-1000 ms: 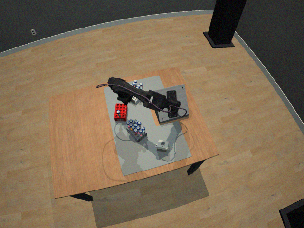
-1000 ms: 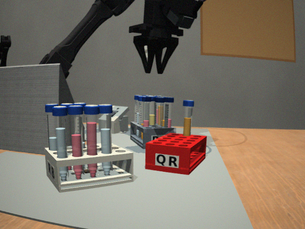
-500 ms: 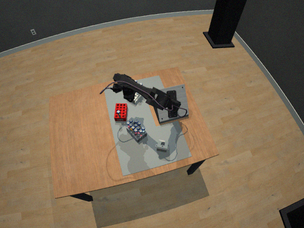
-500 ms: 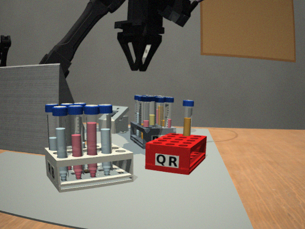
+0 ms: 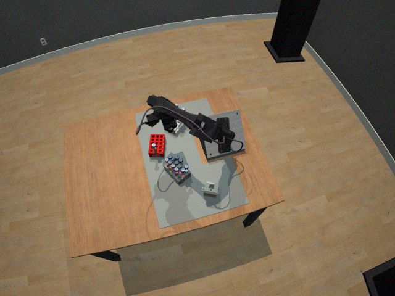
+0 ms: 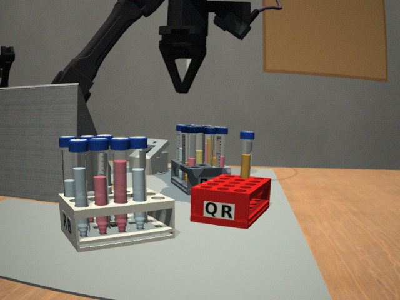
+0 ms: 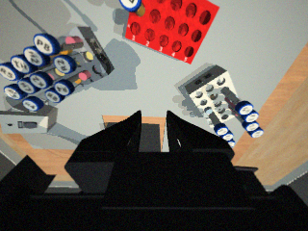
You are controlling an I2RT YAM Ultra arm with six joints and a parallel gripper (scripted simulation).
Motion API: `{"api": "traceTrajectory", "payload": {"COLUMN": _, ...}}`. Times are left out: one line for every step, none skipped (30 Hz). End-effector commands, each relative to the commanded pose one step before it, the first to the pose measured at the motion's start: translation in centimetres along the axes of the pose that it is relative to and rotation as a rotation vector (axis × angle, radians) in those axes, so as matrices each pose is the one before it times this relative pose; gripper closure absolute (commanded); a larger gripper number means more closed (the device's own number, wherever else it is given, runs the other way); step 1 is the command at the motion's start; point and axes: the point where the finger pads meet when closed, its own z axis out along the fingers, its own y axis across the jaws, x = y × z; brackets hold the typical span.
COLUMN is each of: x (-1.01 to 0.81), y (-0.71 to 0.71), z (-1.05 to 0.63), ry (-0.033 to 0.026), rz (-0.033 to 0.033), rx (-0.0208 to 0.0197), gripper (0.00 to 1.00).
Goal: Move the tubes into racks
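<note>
The grey rack (image 5: pixel 183 180) (image 6: pixel 194 175) (image 7: pixel 103 63) stood crowded with blue-capped tubes, and its wells held them upright by their lower ends, caps proud for grasping. The white rack (image 5: pixel 178 126) (image 6: pixel 161 202) (image 7: pixel 206 82) was part-filled too, with some wells bare, presumably left for incoming tubes. Between them in the wrist view, the red rack (image 5: pixel 156 155) (image 6: pixel 194 206) (image 7: pixel 146 24) bore a single amber tube (image 5: pixel 153 145) (image 6: pixel 247 135) (image 7: pixel 130 4). I took it for one parked there, perhaps because its proper well was blocked; its cap was cut off in the wrist view, so I couldn't name it.

A cap that looked to read H2 (image 7: pixel 35 56) was among those in the grey rack, so that tube seemed still to be moved. It lay well apart from the hand (image 5: pixel 173 129) (image 6: pixel 182 91) (image 7: pixel 154 114), off to the left in the wrist view and below the fingertips. I couldn't be sure where R2 was. The hand hung over the benchtop, its fingers a little spread with nothing between them, a sensible width for slipping between neighbouring caps. The next move would probably be toward the grey rack, where a careless descent could knock the close-set caps. The button box (image 5: pixel 211 192) (image 6: pixel 142 162) (image 7: pixel 29 121) could wait.
</note>
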Motion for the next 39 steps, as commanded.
{"api": "traceTrajectory", "payload": {"x": -0.463, "y": -0.461, "z": -0.865, "ry": -0.03131, "rz": -0.18062, "rx": 0.00475, "gripper": 0.70}}
{"api": "traceTrajectory", "payload": {"x": 0.000, "y": 0.001, "z": 0.002, "ry": 0.00005, "rz": -0.03325, "rx": -0.00011, "gripper": 0.70}}
{"api": "traceTrajectory", "payload": {"x": 0.000, "y": 0.001, "z": 0.002, "ry": 0.00005, "rz": -0.03326, "rx": -0.00010, "gripper": 0.70}}
{"api": "traceTrajectory", "payload": {"x": 0.000, "y": 0.001, "z": 0.002, "ry": 0.00004, "rz": -0.03326, "rx": -0.00010, "gripper": 0.70}}
{"api": "traceTrajectory", "payload": {"x": 0.000, "y": 0.001, "z": 0.002, "ry": 0.00003, "rz": -0.03327, "rx": -0.00009, "gripper": 0.70}}
{"api": "traceTrajectory", "payload": {"x": 0.000, "y": 0.001, "z": 0.001, "ry": 0.00003, "rz": -0.03327, "rx": -0.00009, "gripper": 0.70}}
{"api": "traceTrajectory", "payload": {"x": 0.000, "y": 0.001, "z": 0.001, "ry": 0.00002, "rz": -0.03328, "rx": -0.00008, "gripper": 0.70}}
{"api": "traceTrajectory", "payload": {"x": 0.000, "y": 0.000, "z": 0.000, "ry": 0.00000, "rz": 0.00000, "rx": 0.00000, "gripper": 0.70}}
{"api": "traceTrajectory", "payload": {"x": 0.000, "y": 0.000, "z": 0.000, "ry": 0.00000, "rz": 0.00000, "rx": 0.00000, "gripper": 0.70}}
{"api": "traceTrajectory", "payload": {"x": 0.007, "y": 0.005, "z": 0.006, "ry": 0.00016, "rz": -0.03295, "rx": -0.00056, "gripper": 0.70}}
{"api": "traceTrajectory", "payload": {"x": -0.001, "y": 0.000, "z": 0.000, "ry": 0.00000, "rz": -0.03334, "rx": 0.00001, "gripper": 0.70}}
{"api": "traceTrajectory", "payload": {"x": -0.001, "y": 0.000, "z": 0.000, "ry": 0.00000, "rz": -0.03333, "rx": 0.00000, "gripper": 0.70}}
{"api": "traceTrajectory", "payload": {"x": -0.001, "y": 0.000, "z": 0.000, "ry": 0.00000, "rz": -0.03333, "rx": -0.00001, "gripper": 0.70}}
{"api": "traceTrajectory", "payload": {"x": 0.000, "y": 0.000, "z": 0.001, "ry": 0.00000, "rz": -0.03332, "rx": -0.00002, "gripper": 0.70}}
{"api": "traceTrajectory", "payload": {"x": 0.000, "y": 0.000, "z": 0.001, "ry": 0.00000, "rz": -0.03332, "rx": -0.00002, "gripper": 0.70}}
{"api": "traceTrajectory", "payload": {"x": 0.000, "y": 0.000, "z": 0.000, "ry": 0.00000, "rz": -0.03332, "rx": -0.00002, "gripper": 0.70}}
{"api": "traceTrajectory", "payload": {"x": 0.000, "y": 0.000, "z": 0.001, "ry": 0.00000, "rz": -0.03331, "rx": -0.00003, "gripper": 0.70}}
{"api": "traceTrajectory", "payload": {"x": 0.000, "y": 0.000, "z": 0.000, "ry": 0.00000, "rz": -0.03331, "rx": -0.00003, "gripper": 0.70}}
{"api": "traceTrajectory", "payload": {"x": 0.000, "y": 0.000, "z": 0.001, "ry": 0.00000, "rz": -0.03331, "rx": -0.00003, "gripper": 0.70}}
{"api": "traceTrajectory", "payload": {"x": 0.000, "y": 0.000, "z": 0.000, "ry": 0.00000, "rz": -0.03331, "rx": -0.00003, "gripper": 0.70}}
{"api": "traceTrajectory", "payload": {"x": 0.000, "y": 0.000, "z": 0.000, "ry": 0.00000, "rz": -0.03331, "rx": -0.00003, "gripper": 0.70}}
{"api": "traceTrajectory", "payload": {"x": 0.000, "y": 0.000, "z": 0.000, "ry": 0.00000, "rz": -0.03331, "rx": -0.00004, "gripper": 0.70}}
{"api": "traceTrajectory", "payload": {"x": 0.000, "y": 0.000, "z": 0.000, "ry": 0.00000, "rz": -0.03331, "rx": -0.00004, "gripper": 0.70}}
{"api": "traceTrajectory", "payload": {"x": 0.000, "y": 0.000, "z": 0.000, "ry": -0.00001, "rz": -0.03331, "rx": -0.00003, "gripper": 0.70}}
{"api": "traceTrajectory", "payload": {"x": 0.000, "y": 0.000, "z": 0.000, "ry": 0.00000, "rz": 0.00000, "rx": 0.00000, "gripper": 0.70}}
{"api": "traceTrajectory", "payload": {"x": 0.000, "y": 0.000, "z": 0.000, "ry": 0.00000, "rz": 0.00000, "rx": 0.00000, "gripper": 0.70}}
{"api": "traceTrajectory", "payload": {"x": 0.004, "y": 0.007, "z": 0.005, "ry": -0.00012, "rz": -0.03297, "rx": -0.00053, "gripper": 0.70}}
{"api": "traceTrajectory", "payload": {"x": -0.001, "y": -0.001, "z": 0.000, "ry": 0.00002, "rz": -0.03337, "rx": 0.00005, "gripper": 0.70}}
{"api": "traceTrajectory", "payload": {"x": 0.000, "y": 0.000, "z": 0.000, "ry": 0.00001, "rz": -0.03336, "rx": 0.00003, "gripper": 0.70}}
{"api": "traceTrajectory", "payload": {"x": 0.000, "y": 0.000, "z": 0.000, "ry": 0.00001, "rz": -0.03335, "rx": 0.00002, "gripper": 0.70}}
{"api": "traceTrajectory", "payload": {"x": 0.000, "y": 0.000, "z": 0.000, "ry": 0.00001, "rz": -0.03334, "rx": 0.00001, "gripper": 0.70}}
{"api": "traceTrajectory", "payload": {"x": 0.000, "y": 0.000, "z": 0.000, "ry": 0.00000, "rz": -0.03334, "rx": 0.00000, "gripper": 0.70}}
{"api": "traceTrajectory", "payload": {"x": 0.000, "y": 0.000, "z": 0.000, "ry": 0.00000, "rz": -0.03333, "rx": 0.00000, "gripper": 0.70}}
{"api": "traceTrajectory", "payload": {"x": 0.000, "y": 0.000, "z": 0.000, "ry": 0.00000, "rz": -0.03333, "rx": -0.00001, "gripper": 0.70}}
{"api": "traceTrajectory", "payload": {"x": 0.000, "y": 0.000, "z": 0.000, "ry": 0.00000, "rz": -0.03333, "rx": -0.00001, "gripper": 0.70}}
{"api": "traceTrajectory", "payload": {"x": 0.001, "y": 0.004, "z": 0.002, "ry": -0.00012, "rz": -0.00861, "rx": -0.00021, "gripper": 0.70}}
{"api": "traceTrajectory", "payload": {"x": 0.001, "y": 0.004, "z": 0.003, "ry": -0.00014, "rz": 0.00019, "rx": -0.00026, "gripper": 0.70}}
{"api": "traceTrajectory", "payload": {"x": 0.001, "y": 0.004, "z": 0.002, "ry": -0.00012, "rz": 0.00016, "rx": -0.00021, "gripper": 0.70}}
{"api": "traceTrajectory", "payload": {"x": -1.518, "y": 0.262, "z": -0.073, "ry": 0.01004, "rz": -0.02229, "rx": -0.00302, "gripper": 0.70}}
